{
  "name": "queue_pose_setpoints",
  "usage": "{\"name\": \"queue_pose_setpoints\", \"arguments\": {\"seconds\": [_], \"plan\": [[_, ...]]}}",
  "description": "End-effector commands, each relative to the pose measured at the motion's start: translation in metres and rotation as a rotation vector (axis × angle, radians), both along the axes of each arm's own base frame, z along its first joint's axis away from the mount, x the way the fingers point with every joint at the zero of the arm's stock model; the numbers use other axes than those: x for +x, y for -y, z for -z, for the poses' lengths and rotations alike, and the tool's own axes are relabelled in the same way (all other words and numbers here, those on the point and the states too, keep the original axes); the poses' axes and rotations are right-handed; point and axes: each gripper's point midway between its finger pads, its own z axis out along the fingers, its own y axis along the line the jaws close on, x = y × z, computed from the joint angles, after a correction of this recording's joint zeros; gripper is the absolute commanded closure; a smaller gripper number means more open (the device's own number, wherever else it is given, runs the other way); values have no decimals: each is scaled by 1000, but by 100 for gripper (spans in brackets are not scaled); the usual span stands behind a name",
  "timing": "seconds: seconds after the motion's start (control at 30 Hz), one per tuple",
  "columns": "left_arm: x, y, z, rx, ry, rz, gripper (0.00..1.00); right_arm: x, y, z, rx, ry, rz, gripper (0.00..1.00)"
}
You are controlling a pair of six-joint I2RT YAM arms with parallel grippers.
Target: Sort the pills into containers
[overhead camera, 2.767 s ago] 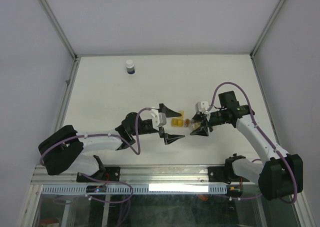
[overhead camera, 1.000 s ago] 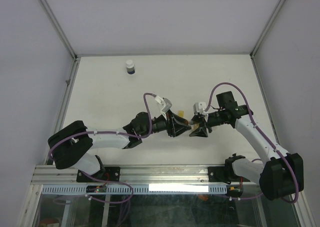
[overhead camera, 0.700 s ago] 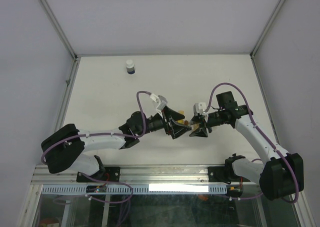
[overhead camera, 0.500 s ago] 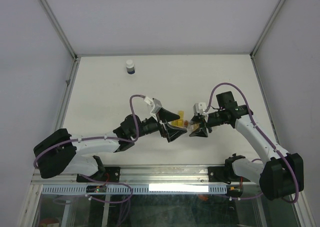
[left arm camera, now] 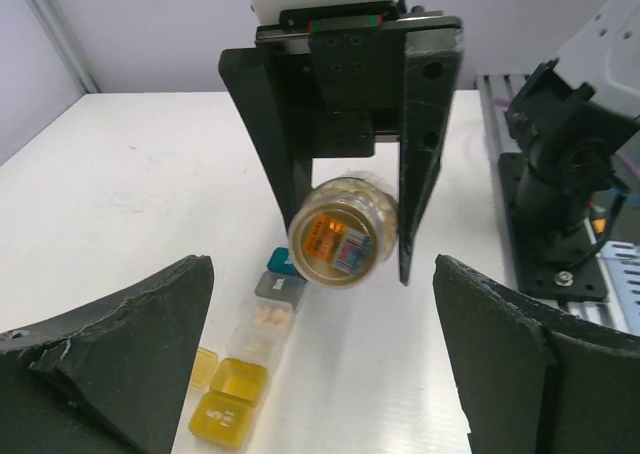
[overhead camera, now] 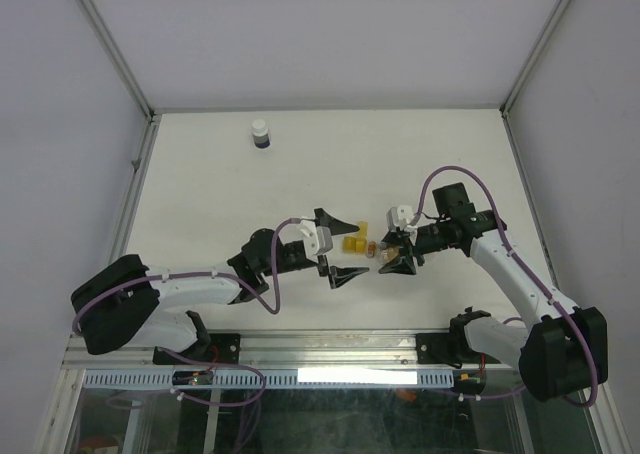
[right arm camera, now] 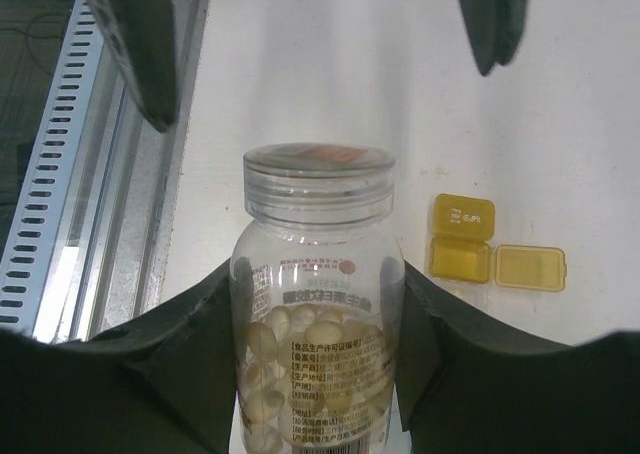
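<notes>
A white table (overhead camera: 200, 194) walled in by pale panels carries everything. The right jaws are clenched on a clear pill bottle (right arm camera: 317, 294), held on its side with its cap (left arm camera: 343, 242) pointing toward 9 o'clock in the top view. The left jaws were pressed in at that cap a moment ago. They have since drawn back toward 9 o'clock and now stand released and wide, grasping nothing. The cap is still seated on the bottle, so the pills stay shut inside. I judge the opening step unfinished, whether or not the cap has been loosened. The containers (left arm camera: 262, 324) sit in a short row on the table just below the bottle, with the yellow box (overhead camera: 352, 243) nearest the left jaws and the teal box (left arm camera: 281, 260) at the far end. A small white bottle (overhead camera: 260, 134) stands well apart at 11 o'clock.
</notes>
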Motion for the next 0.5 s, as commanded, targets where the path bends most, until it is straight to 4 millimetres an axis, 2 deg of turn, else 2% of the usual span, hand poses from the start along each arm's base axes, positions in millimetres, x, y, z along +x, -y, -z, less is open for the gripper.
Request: {"name": "queue_pose_setpoints", "arguments": {"seconds": [0.0,0.1,0.2,0.47], "plan": [[18,16,-18,8,147,9,8,0,-5,-18,57,56,-30,100],[21,27,-19,6,127,29,17,-1,-5,-18,57,58,-32,100],[24,35,-10,23,78,38,26,-1,-5,-18,56,62,-35,100],[27,39,-9,18,46,37,45,-2,-5,-18,55,64,-38,100]]}}
